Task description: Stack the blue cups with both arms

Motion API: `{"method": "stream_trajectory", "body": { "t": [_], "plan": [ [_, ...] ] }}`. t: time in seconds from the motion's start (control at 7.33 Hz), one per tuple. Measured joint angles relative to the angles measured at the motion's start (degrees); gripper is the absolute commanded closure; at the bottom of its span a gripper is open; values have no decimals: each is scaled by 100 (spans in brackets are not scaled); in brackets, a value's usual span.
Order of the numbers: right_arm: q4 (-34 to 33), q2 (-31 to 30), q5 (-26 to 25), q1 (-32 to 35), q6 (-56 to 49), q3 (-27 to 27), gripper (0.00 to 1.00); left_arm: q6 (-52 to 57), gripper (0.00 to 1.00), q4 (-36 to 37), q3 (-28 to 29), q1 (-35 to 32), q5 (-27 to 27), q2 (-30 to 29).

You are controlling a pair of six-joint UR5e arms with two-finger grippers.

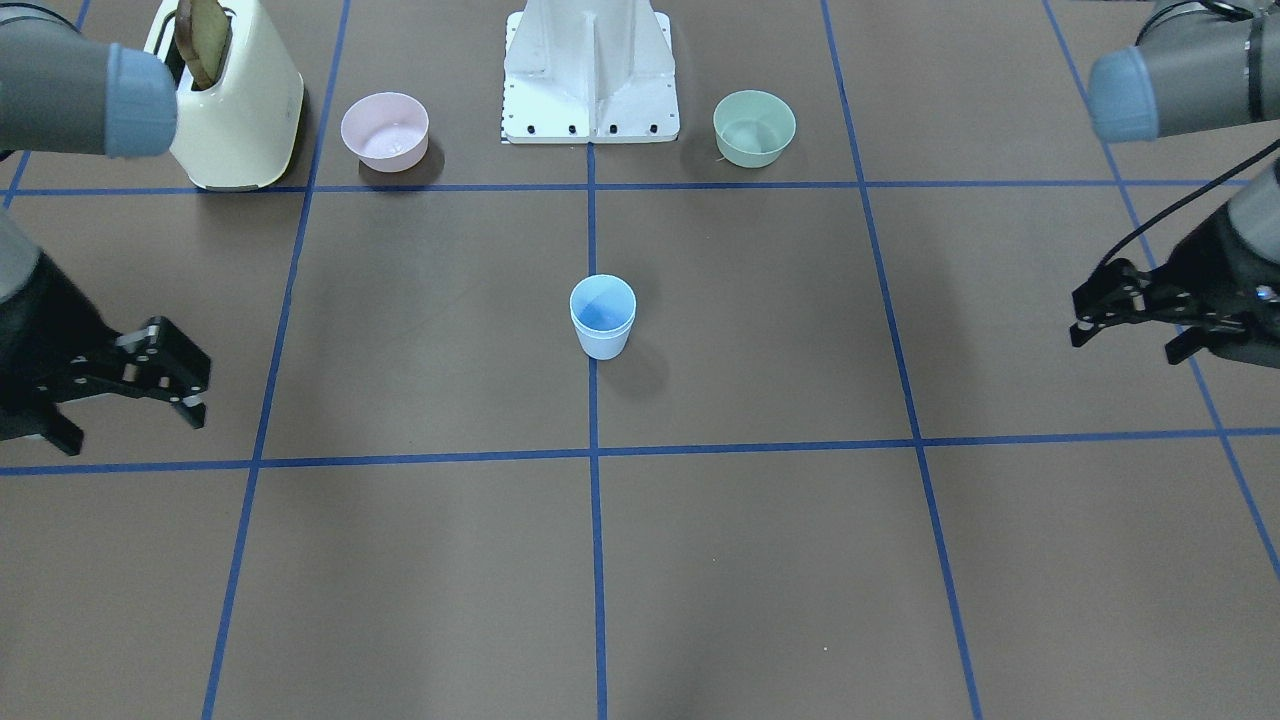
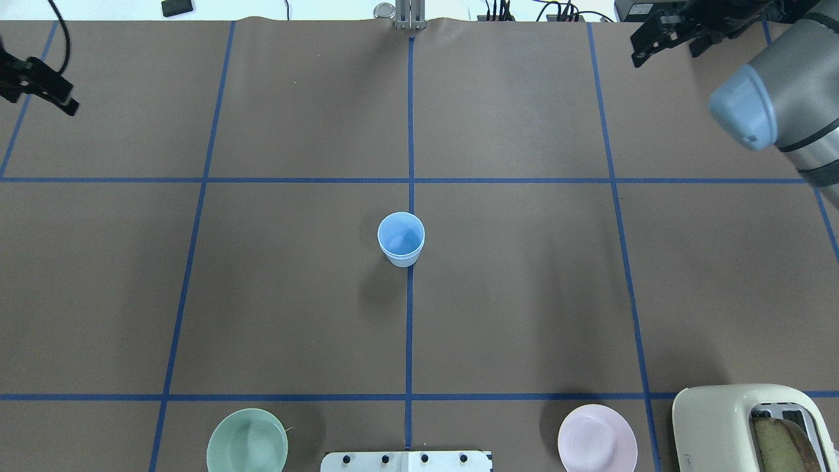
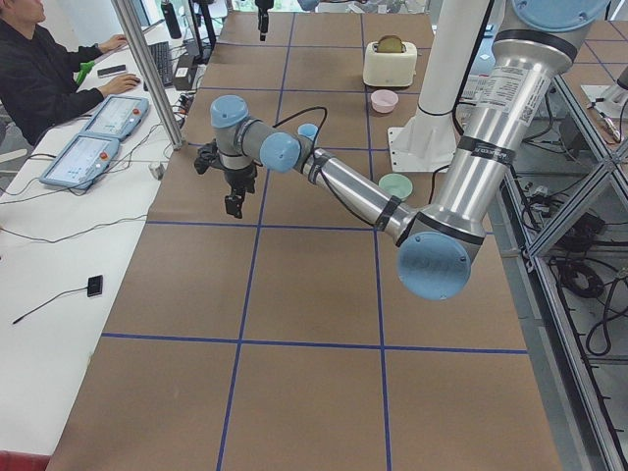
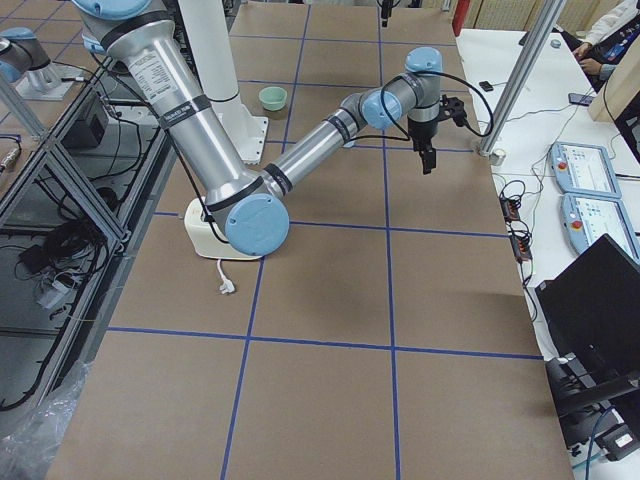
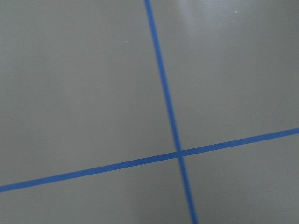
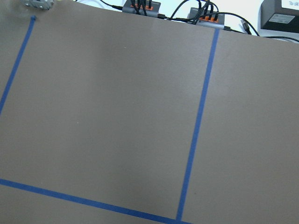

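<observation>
The two pale-blue cups (image 1: 602,318) stand upright, one nested inside the other, on the centre tape line in the middle of the table. They also show in the overhead view (image 2: 401,238), and a bit of them shows behind the near arm in the left side view (image 3: 308,130). My left gripper (image 1: 1125,345) (image 2: 39,95) is open and empty, far out to the side of the cups. My right gripper (image 1: 128,425) is open and empty, far out on the other side (image 2: 665,52). Both wrist views show mostly brown paper and blue tape.
A pink bowl (image 1: 385,131), a mint-green bowl (image 1: 754,128) and a cream toaster (image 1: 235,100) holding a slice of toast stand near the white robot base (image 1: 590,75). Operators sit at a side table (image 3: 59,177) beyond the edge opposite the base.
</observation>
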Motion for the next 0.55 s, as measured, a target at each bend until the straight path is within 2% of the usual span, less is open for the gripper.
{"method": "stream_trajectory", "body": {
  "t": [0.27,0.55],
  "plan": [
    [12,-513,209,468,-537,-14,0,1362,2,223,280,-733,-11,321],
    [1,-1092,563,1059,-1402,-19,0,2252,2,182,693,-1343,-14,622]
  ]
}}
